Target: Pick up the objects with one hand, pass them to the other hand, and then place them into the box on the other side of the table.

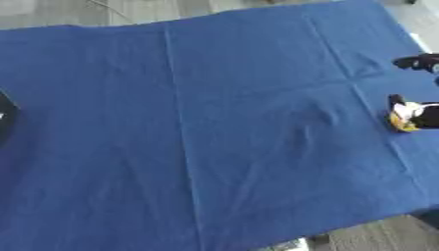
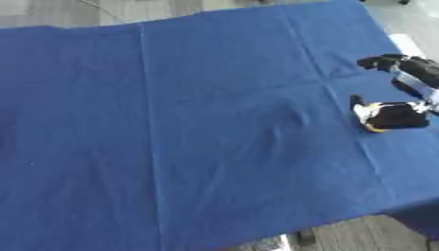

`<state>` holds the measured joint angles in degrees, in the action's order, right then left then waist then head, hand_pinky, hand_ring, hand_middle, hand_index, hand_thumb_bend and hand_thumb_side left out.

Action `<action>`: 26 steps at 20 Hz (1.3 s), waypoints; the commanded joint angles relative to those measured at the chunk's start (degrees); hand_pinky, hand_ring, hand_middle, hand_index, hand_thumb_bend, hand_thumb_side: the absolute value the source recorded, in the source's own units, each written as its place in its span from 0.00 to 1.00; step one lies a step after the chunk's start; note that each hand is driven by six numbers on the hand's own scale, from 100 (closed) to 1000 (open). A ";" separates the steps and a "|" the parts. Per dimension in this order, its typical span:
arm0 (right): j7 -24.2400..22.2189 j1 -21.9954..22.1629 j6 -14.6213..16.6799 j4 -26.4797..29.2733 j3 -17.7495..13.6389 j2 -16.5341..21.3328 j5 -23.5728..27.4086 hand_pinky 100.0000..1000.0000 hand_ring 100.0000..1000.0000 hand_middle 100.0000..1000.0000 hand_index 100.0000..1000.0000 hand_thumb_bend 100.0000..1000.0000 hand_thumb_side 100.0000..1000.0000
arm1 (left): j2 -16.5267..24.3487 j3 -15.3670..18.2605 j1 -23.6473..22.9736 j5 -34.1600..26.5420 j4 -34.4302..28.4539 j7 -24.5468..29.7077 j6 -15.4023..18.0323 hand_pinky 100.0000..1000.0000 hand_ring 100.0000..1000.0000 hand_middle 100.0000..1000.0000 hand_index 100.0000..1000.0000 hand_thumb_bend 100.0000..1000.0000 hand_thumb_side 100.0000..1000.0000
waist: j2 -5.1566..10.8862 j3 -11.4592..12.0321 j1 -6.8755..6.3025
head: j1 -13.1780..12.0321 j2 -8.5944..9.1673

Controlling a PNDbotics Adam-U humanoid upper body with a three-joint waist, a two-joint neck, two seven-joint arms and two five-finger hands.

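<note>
At the table's (image 2: 214,122) 3 o'clock edge the right robot hand (image 2: 403,66) hangs just above a small orange-and-yellow object (image 2: 370,117); whether its fingers are spread I cannot tell

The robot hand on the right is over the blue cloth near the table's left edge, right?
No. The right robot hand is over the blue cloth, but near the table's right edge, not the left. The right eye view shows it best.

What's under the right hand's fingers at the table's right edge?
A small yellow-and-orange object shows at the right hand, on the blue cloth. The black fingers cover most of it; what it is cannot be told.
</note>
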<state>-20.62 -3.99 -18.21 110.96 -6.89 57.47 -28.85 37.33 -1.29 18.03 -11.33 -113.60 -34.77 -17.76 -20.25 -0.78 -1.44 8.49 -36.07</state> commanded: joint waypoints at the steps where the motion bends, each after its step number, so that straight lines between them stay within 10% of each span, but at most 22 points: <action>1: 0.63 0.24 -0.63 -2.12 -1.85 2.43 -1.65 0.92 0.92 0.87 0.94 0.05 0.28 | 0.32 1.08 -0.05 0.65 -0.99 -0.24 1.28 0.71 0.71 0.73 0.88 0.25 0.72 | 0.48 0.18 -0.12 | -1.87 1.49; 9: -0.09 1.65 -0.98 -9.18 -3.70 1.91 -2.13 0.92 0.92 0.87 0.96 0.09 0.33 | -0.34 1.15 -0.13 0.79 -0.99 -0.67 1.06 0.72 0.71 0.73 0.88 0.24 0.72 | -0.43 0.18 -0.54 | -3.61 1.17; 26: 2.58 1.62 1.11 -13.67 -4.57 1.86 1.59 0.92 0.91 0.87 0.96 0.04 0.37 | -1.15 1.03 -0.09 1.19 -0.99 -1.46 -0.11 0.71 0.71 0.73 0.87 0.22 0.72 | -0.85 -0.17 -1.41 | 5.58 2.48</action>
<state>-18.07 -2.04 -17.42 97.11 -10.85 57.47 -27.52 35.27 -1.09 17.59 -10.58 -113.60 -36.00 -17.75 -21.99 -0.94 -3.09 13.75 -34.54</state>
